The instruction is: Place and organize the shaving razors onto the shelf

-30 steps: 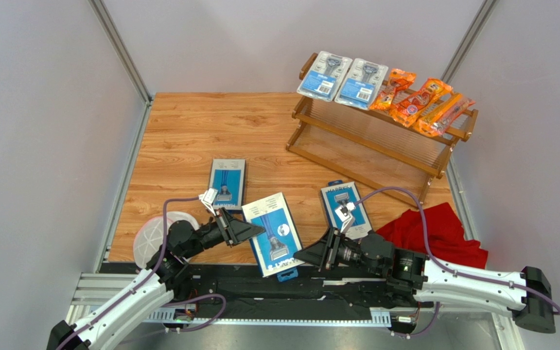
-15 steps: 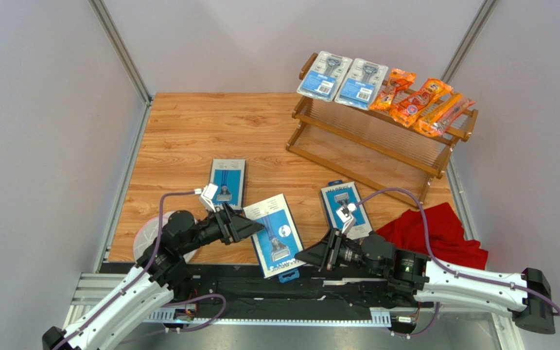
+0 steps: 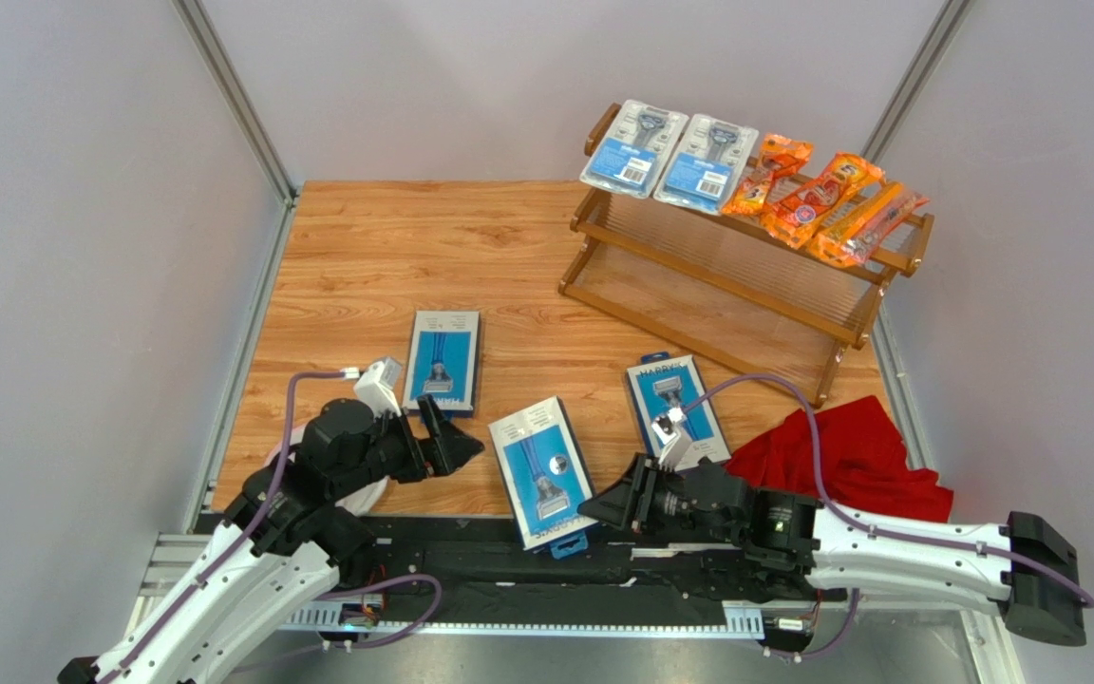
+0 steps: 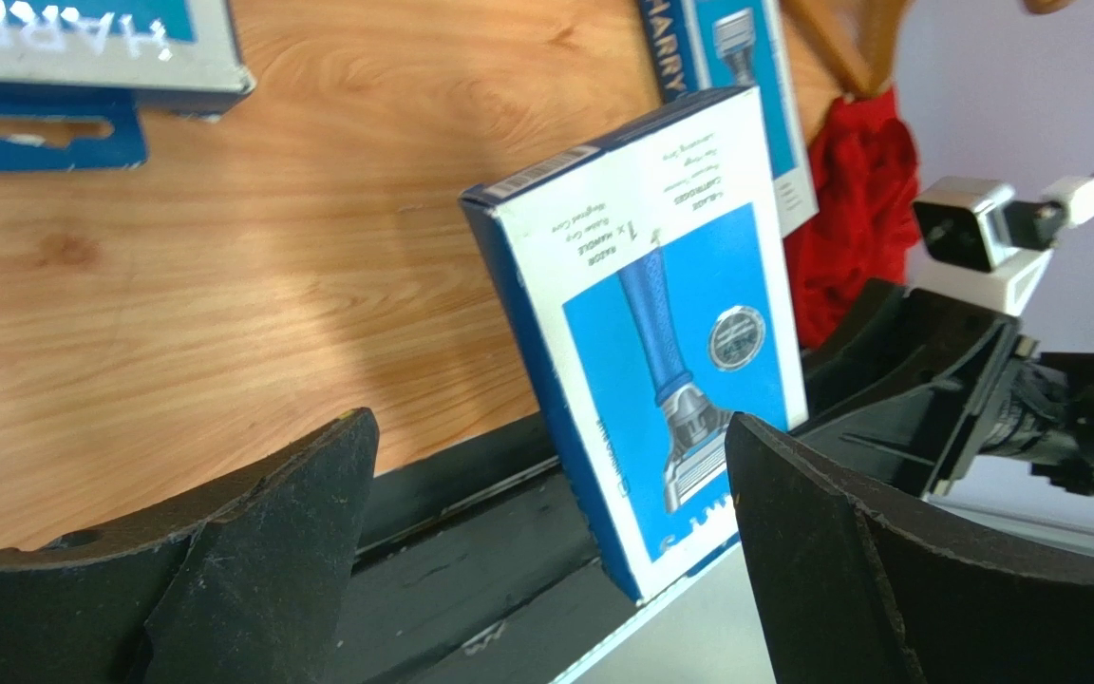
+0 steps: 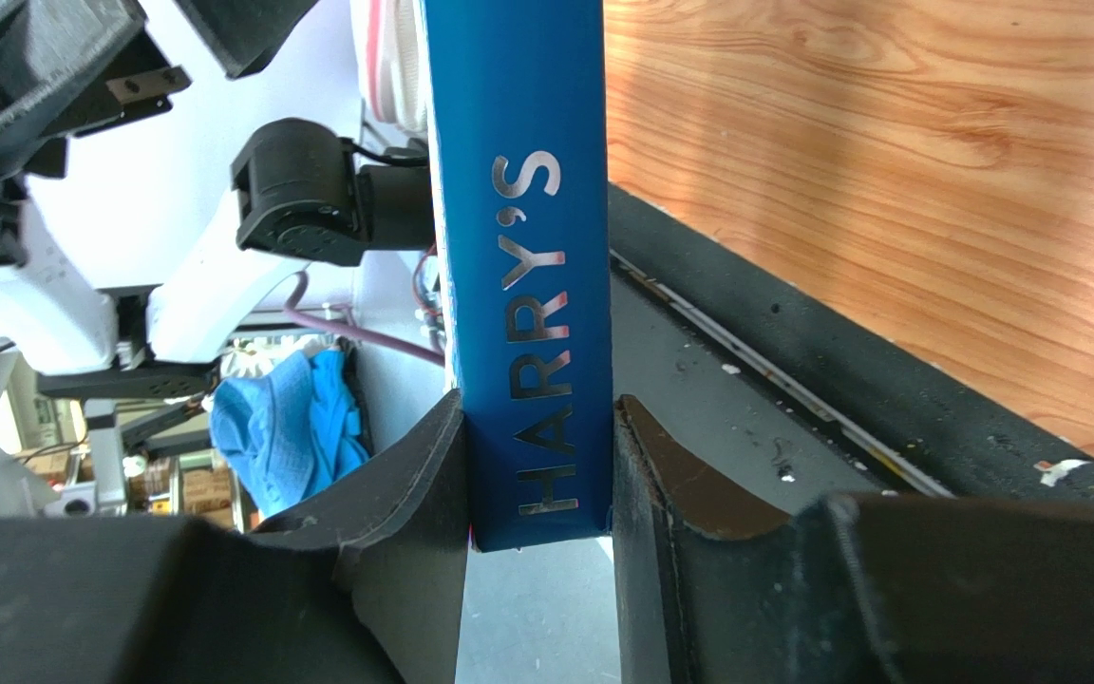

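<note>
Surface point(image 3: 367, 271): wooden, with the shelf point(image 3: 738, 271) at its far right; the top tier carries blister packs point(image 3: 667, 150) and orange bags point(image 3: 824, 200). Left pincer point(image 3: 456, 445): sprung wide within the last second and drawn back from the middle box point(image 3: 544, 463). Right pincer point(image 5: 539, 428): clenched on that box's spine, at the near edge between the arms. The handover looks complete, so the right arm alone can carry it shelfward. Left box point(image 3: 443, 359) and right box point(image 3: 674, 406) lie flat, unplaced.
</note>
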Controlling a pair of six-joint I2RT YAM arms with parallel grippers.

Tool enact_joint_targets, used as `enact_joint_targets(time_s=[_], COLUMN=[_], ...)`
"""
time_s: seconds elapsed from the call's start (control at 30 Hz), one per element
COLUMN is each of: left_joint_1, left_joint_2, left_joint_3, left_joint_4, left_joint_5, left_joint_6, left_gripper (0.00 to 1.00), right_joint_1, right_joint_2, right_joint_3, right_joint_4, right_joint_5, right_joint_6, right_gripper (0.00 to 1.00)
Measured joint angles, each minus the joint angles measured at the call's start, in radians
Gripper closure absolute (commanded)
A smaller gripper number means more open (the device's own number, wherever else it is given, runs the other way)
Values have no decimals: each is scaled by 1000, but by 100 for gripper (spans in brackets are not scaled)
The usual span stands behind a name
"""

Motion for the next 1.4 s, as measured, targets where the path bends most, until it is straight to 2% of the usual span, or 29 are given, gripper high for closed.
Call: enact_joint_targets(time_s=[0.23,0.6,0.8,1.13,1.4], left_joint_1=[0,0,0,0,0], left_joint_2=[0,-22,-43,-64,-93], left_joint_3=[0,1,10,11,53], left_joint_4=[-54,-72,-80,-98,-127], left_joint_5=[-13,-18,-26,-32,-43], left_joint_6=[8,8,8,8,7], left_gripper=[1,1,1,1,1], right_joint_1=[-2,-83,-165,-328,-526], right_joint_2=[207,611,763,840,852], right_joint_3=[31,131,152,240,283], right_joint_4=[97,478,727,891,906], right_joint_5=[-40,-232,-304,-337,-354], right_joint_6=[-24,-27,12,56,78], right_gripper=[100,100,100,100,100])
